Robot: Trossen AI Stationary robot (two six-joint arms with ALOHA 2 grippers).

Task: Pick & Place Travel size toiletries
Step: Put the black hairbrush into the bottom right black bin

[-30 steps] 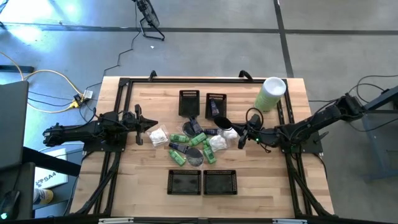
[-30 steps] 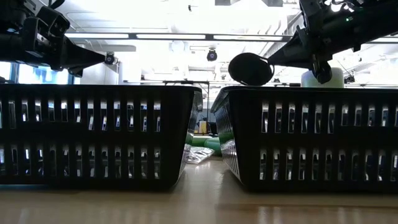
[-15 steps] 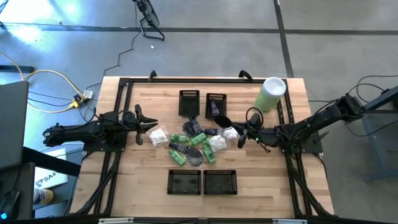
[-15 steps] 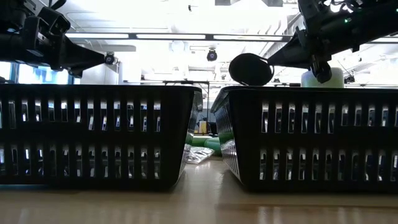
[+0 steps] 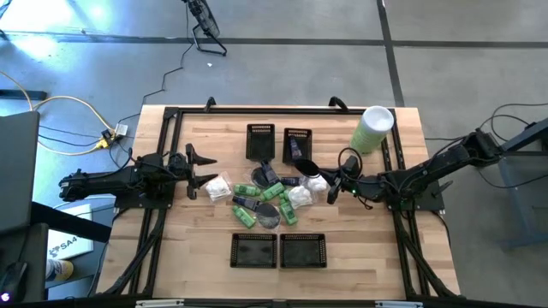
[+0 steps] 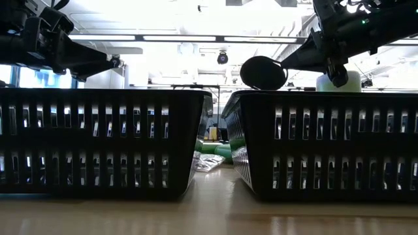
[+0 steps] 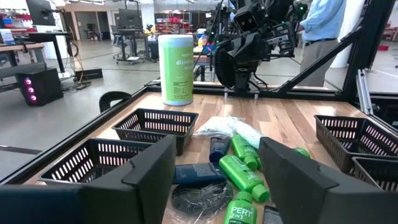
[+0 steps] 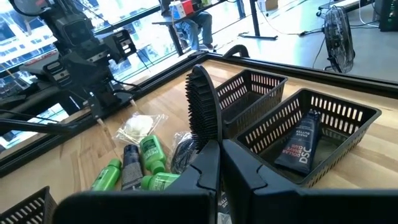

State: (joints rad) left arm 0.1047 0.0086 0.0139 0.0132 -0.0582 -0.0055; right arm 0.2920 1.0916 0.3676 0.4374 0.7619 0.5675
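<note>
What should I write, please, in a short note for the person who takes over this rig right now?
Left gripper: open, empty, beside the white packets.
Right gripper: shut on a black brush, above the pile.
Done: one dark tube lies in the far right basket.
Left: green bottles, packets and dark pieces lie on the table between the baskets. The far left basket and both near baskets look empty.

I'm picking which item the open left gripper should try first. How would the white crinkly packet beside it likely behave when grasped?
The white crinkly packet looks like soft clear wrap around loose white contents, so it would probably crumple and flop rather than stay stiff. It seems light. Lying flat, it is unlikely to roll, though the film may slip between the left gripper's fingers.
</note>
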